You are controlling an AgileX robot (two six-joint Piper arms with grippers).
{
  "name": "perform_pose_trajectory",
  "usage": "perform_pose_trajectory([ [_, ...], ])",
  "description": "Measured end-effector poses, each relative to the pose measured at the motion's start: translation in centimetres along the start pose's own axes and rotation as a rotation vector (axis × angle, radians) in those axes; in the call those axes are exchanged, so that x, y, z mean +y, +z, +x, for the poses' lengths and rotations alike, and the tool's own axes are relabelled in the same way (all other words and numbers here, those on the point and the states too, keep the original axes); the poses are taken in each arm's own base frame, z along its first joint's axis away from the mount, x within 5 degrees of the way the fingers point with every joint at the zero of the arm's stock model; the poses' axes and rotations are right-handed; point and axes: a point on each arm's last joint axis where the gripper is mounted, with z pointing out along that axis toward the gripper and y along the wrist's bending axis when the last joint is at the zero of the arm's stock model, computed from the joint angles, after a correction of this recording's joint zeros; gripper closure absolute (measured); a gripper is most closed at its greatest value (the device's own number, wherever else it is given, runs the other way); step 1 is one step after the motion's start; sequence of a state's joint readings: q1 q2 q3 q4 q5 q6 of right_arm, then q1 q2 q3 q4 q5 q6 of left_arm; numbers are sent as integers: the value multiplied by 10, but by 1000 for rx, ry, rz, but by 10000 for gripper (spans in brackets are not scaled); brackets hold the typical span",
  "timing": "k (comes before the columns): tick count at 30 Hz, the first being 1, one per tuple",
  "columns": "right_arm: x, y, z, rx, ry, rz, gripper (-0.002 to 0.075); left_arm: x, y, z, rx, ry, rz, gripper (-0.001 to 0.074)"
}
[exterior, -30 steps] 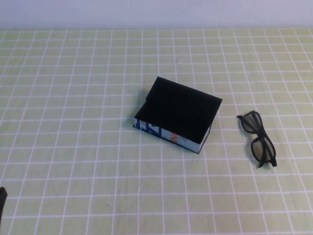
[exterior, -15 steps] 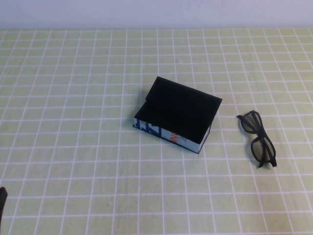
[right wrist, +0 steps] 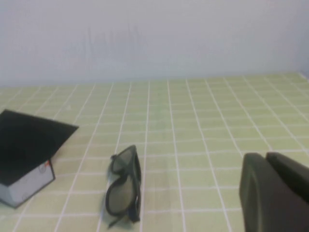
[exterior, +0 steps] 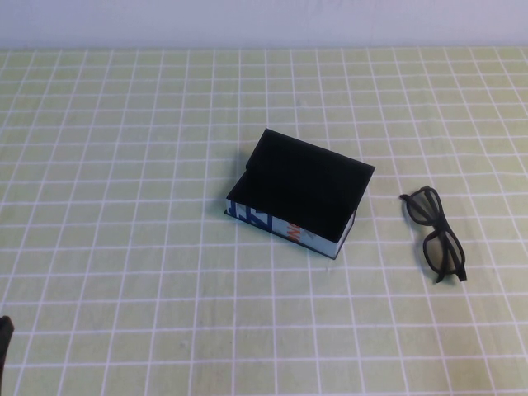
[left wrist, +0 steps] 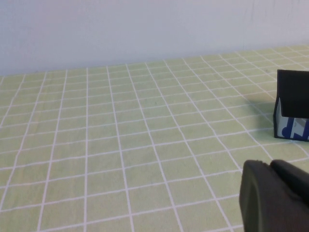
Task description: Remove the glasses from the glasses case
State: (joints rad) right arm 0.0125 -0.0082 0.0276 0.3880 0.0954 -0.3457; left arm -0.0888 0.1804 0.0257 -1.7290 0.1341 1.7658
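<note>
The black glasses case [exterior: 301, 190] sits mid-table, its white printed side toward me and its black lid slanting above it. It also shows in the left wrist view [left wrist: 293, 104] and the right wrist view [right wrist: 29, 150]. The black glasses [exterior: 437, 235] lie folded on the cloth to the right of the case, apart from it [right wrist: 124, 186]. My left gripper [exterior: 3, 334] is raised at the near left edge, far from both, with its fingers together and holding nothing [left wrist: 270, 164]. My right gripper [right wrist: 264, 157] hangs shut and empty, on my side of the glasses, out of the high view.
A yellow-green cloth with a white grid [exterior: 124, 247] covers the table. A pale wall [exterior: 264, 21] runs along the far edge.
</note>
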Motion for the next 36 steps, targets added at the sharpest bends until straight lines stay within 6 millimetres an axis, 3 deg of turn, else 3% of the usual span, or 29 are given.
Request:
perform_pose_trajectory([
  [8,1,-2,19,214,89,3,743,0,0,0,2,0,0,739],
  [36,0,-2,20,221,106,7,743,2,0,1,7,0,-22,739],
])
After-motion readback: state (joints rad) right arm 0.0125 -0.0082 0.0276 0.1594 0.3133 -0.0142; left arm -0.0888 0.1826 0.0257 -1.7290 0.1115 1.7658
